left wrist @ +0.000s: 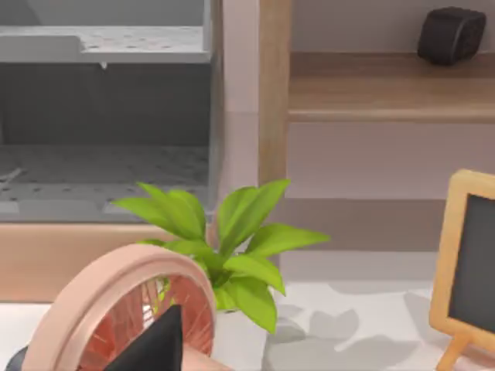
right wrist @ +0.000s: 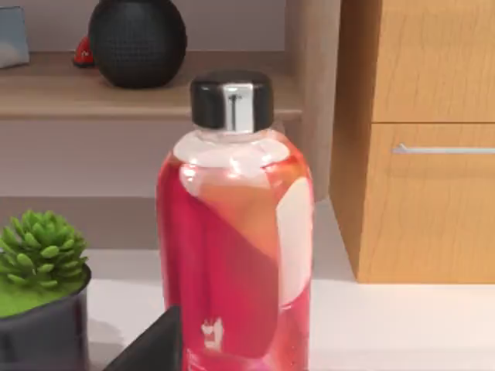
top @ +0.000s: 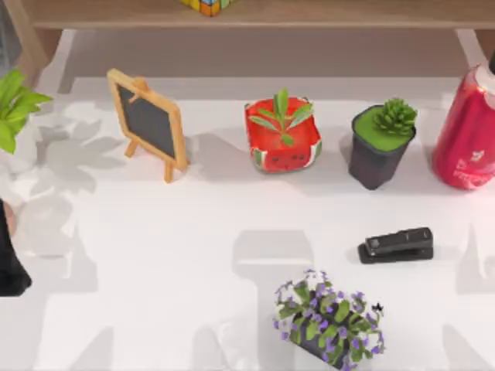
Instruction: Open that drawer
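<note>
Two AgileX arms sit back from a crowded white worktop (top: 155,255) in this rendered scene. From above I see, left to right along the back row, a leafy green plant (top: 14,104) at the left edge, a small wooden-framed chalkboard (top: 148,122) on an easel, a watermelon-patterned pot (top: 283,136) with a green sprout, a dark pot with a succulent (top: 383,141), and a red bottle (top: 468,131) with a black cap at the right edge. Nearer the front lie a black stapler (top: 396,245) and a planter of purple flowers (top: 329,318). A wooden shelf (top: 255,14) runs along the far side.

My right wrist view looks past the red bottle to the drawer (right wrist: 433,202): a light wood front with a slim silver handle (right wrist: 445,148), closed flush in a cabinet standing on the worktop just beyond and to the side of the bottle. A black rounded speaker (right wrist: 137,40) sits on the shelf behind.

My left wrist view takes in the leafy plant, a pink round-framed object (left wrist: 124,309) close to the camera, and the chalkboard's edge. A dark part of my left arm (top: 9,259) shows at the top view's left edge.

A dark tip of each end effector pokes into its own wrist view, left (left wrist: 151,348) and right (right wrist: 151,344); I cannot tell how far either is open, and neither touches the drawer.
</note>
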Robot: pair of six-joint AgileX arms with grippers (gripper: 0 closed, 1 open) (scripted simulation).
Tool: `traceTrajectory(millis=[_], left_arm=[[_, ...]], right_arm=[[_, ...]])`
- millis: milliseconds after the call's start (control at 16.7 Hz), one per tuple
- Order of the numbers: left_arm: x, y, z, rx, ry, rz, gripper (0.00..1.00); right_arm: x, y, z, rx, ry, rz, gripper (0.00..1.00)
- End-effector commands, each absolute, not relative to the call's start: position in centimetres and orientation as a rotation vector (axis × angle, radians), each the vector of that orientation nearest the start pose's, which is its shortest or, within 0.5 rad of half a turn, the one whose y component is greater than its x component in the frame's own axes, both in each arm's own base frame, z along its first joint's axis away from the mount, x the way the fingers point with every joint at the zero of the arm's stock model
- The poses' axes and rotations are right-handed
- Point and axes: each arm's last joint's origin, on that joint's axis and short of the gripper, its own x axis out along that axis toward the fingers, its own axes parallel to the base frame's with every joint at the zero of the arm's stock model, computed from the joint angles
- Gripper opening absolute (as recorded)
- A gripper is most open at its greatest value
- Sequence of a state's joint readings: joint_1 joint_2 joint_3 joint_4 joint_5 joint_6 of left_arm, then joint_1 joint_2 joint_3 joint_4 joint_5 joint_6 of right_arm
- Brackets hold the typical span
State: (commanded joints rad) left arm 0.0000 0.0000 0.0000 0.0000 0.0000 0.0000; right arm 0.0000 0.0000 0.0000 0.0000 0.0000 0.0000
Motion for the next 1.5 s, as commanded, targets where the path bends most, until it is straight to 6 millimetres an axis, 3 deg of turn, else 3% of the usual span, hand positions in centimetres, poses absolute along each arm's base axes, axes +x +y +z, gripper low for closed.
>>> traceTrajectory(millis=[240, 480, 660, 900, 1200, 1500], left_arm=[[10.6, -0.1, 16.0, 0.000, 0.000, 0.000, 1.00], [10.6, -0.1, 16.0, 0.000, 0.000, 0.000, 1.00], [10.6, -0.1, 16.0, 0.000, 0.000, 0.000, 1.00], [10.6, -0.1, 16.0, 0.000, 0.000, 0.000, 1.00], [10.6, -0.1, 16.0, 0.000, 0.000, 0.000, 1.00], [10.6, -0.1, 16.0, 0.000, 0.000, 0.000, 1.00]], right_arm=[[10.6, -0.2, 16.8, 0.001, -0.017, 0.003, 1.00], [11.7, -0.8, 20.0, -0.002, -0.048, 0.004, 1.00], [13.9, -1.7, 22.3, -0.007, -0.039, -0.002, 1.00], [18.3, -3.8, 24.4, -0.007, -0.016, -0.006, 1.00], [22.9, -6.8, 24.7, -0.001, 0.002, -0.003, 1.00], [24.0, -7.6, 24.7, 0.000, 0.000, 0.000, 1.00]])
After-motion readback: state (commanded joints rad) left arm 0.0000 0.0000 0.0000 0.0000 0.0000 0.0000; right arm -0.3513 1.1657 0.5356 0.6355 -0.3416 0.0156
